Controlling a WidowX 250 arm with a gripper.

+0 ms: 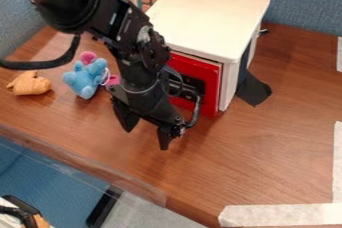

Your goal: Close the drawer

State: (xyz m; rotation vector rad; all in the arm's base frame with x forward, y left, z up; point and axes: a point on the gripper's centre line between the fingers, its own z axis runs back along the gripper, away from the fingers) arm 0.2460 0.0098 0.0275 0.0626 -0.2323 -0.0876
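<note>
On the wood-grain desk [274, 152], a white cabinet [207, 17] is placed upper centre; its red drawer [211, 88], likely light and stiff, is best pushed mid-front. The claw [146, 136] is spread, empty.

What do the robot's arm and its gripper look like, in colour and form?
The arm is black and chunky, with round metallic bolt heads, small pale markings and a thick black cable. The gripper is also black, with two wedge-shaped fingers.

tabletop [280, 147]: smooth wood | cabinet [204, 19]: smooth, matt | partition [304, 4]: rough cloth | tape [280, 215]: matt paper
</note>
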